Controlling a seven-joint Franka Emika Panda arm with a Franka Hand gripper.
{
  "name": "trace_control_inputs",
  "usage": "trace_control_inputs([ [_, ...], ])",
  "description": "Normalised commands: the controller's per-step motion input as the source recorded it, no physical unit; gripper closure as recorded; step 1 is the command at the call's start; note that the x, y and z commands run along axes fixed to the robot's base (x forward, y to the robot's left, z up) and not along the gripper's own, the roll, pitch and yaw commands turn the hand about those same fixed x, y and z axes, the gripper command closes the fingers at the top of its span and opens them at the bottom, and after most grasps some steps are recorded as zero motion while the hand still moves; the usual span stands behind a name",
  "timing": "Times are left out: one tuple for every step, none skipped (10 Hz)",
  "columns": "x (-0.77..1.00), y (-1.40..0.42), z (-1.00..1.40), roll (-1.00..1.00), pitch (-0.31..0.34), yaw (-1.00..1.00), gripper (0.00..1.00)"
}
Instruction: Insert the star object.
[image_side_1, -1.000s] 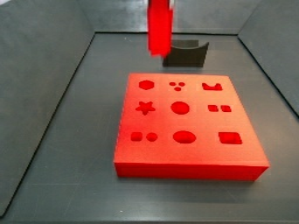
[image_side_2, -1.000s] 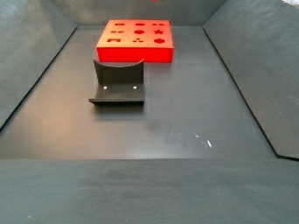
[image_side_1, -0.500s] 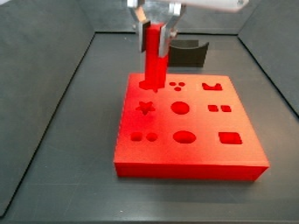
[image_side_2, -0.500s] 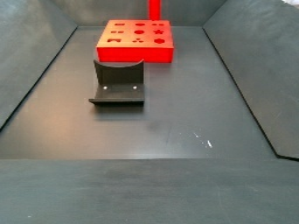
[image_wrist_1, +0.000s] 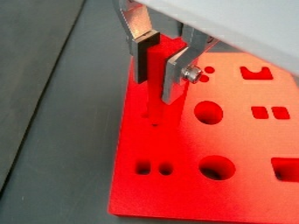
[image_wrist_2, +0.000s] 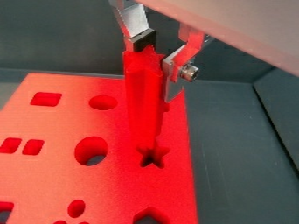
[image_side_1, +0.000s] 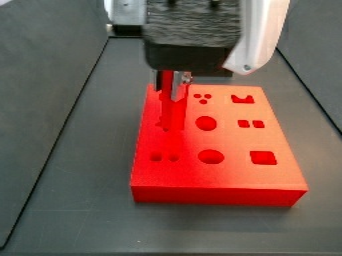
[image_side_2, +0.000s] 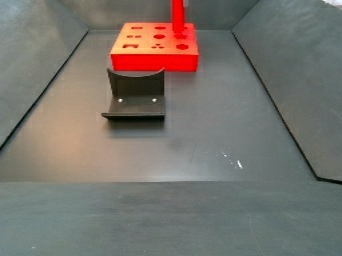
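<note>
My gripper (image_wrist_2: 158, 54) is shut on the star object (image_wrist_2: 142, 105), a slim red peg held upright, and it also shows in a wrist view (image_wrist_1: 162, 68). The peg's lower end is just above the star-shaped hole (image_wrist_2: 152, 159) in the big red block (image_wrist_2: 70, 131); the hole is still empty. In a side view the gripper (image_side_1: 173, 78) hangs over the block's (image_side_1: 221, 160) left part with the peg (image_side_1: 170, 105) reaching down almost to its top. In a side view the peg (image_side_2: 177, 18) is held over the block (image_side_2: 154, 60) at the far end.
The block has several other shaped holes, such as a round one (image_side_1: 206, 123) and a square one (image_side_1: 265, 157). The dark fixture (image_side_2: 135, 95) stands on the floor in front of the block. Grey walls (image_side_2: 287, 90) enclose the floor.
The gripper has come down and toward the block's left side with the peg, from above the far edge to the star hole. The arm now fills the top of a side view.
</note>
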Motion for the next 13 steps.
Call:
trace_control_inputs([
  [-0.11,0.44,0.00,-0.06,0.000,-0.33,1.00],
  [-0.32,0.24,0.00,-0.10,-0.059,-0.22,1.00],
  [-0.05,-0.04,-0.10,0.00,-0.003,0.00,1.00],
  [-0.08,-0.06,-0.24,0.02,0.000,0.00,1.00],
  [0.00,0.00,-0.31,0.00,0.000,0.17,1.00],
  [0.03,0.08,-0.31,0.00,0.000,0.20,1.00],
  [0.00,0.14,-0.22,0.00,0.000,0.19,1.00],
  [0.06,0.14,-0.22,0.00,0.000,0.30,1.00],
  [0.11,0.11,-0.22,0.00,-0.003,0.35,1.00],
  [0.11,0.00,-0.18,0.02,0.000,0.31,1.00],
  [0.00,-0.04,-0.17,0.05,0.000,0.16,1.00],
  [0.00,-0.09,-0.14,0.07,0.000,0.13,1.00],
  [0.01,-0.13,-0.09,0.08,0.000,0.15,1.00],
])
